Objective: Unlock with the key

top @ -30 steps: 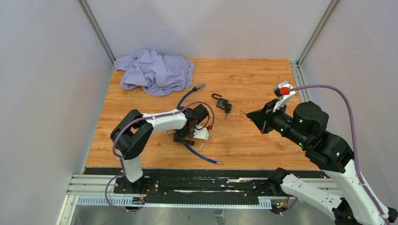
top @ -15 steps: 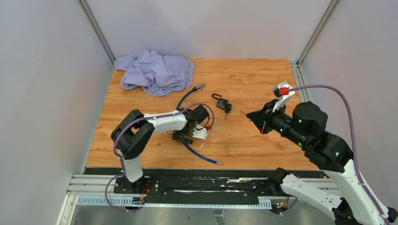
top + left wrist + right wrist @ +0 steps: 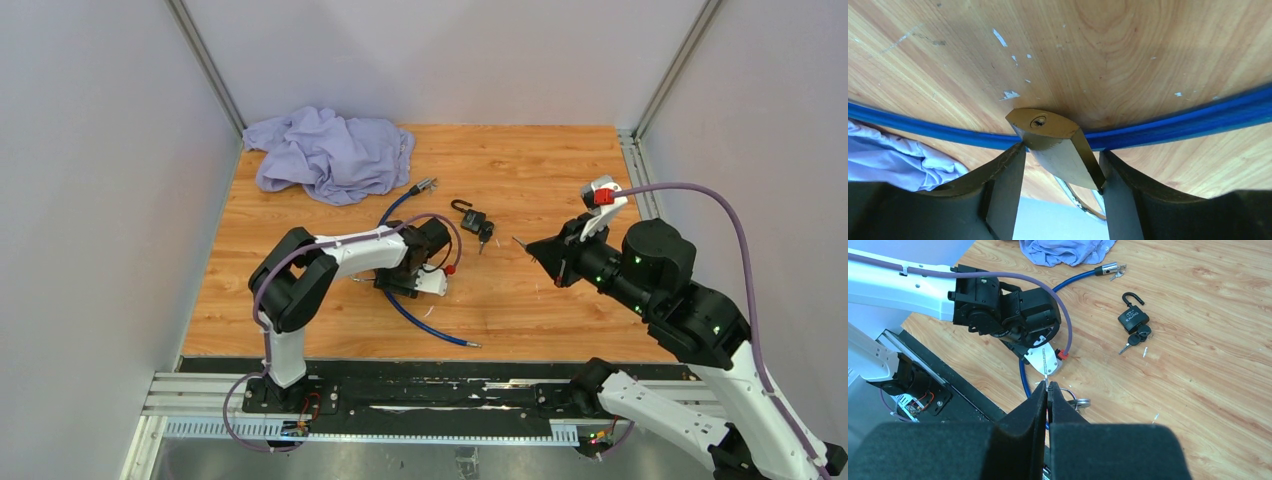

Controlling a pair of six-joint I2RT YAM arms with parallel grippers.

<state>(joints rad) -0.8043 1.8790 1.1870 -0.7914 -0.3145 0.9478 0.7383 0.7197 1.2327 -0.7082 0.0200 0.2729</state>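
Observation:
In the left wrist view a brass padlock [image 3: 1058,145] sits between my left gripper's [image 3: 1060,165] fingers, its keyhole [image 3: 1038,121] facing the camera; both fingers touch it. In the top view the left gripper [image 3: 402,283] is low over the table's middle, and the padlock is hidden under it. My right gripper [image 3: 1047,390] is shut on a thin silver key [image 3: 1045,362] whose blade sticks out past the tips; a key ring [image 3: 1075,401] hangs beside it. In the top view the right gripper [image 3: 530,243] hovers right of the left one, apart from it.
A black padlock [image 3: 472,218] with an open shackle and keys in it lies behind centre, also in the right wrist view [image 3: 1133,320]. A blue cable [image 3: 420,320] runs under the left gripper. A purple cloth [image 3: 330,150] lies at the back left.
My left gripper has shifted slightly toward the back and right, dragging the blue cable a little. The right arm has not moved.

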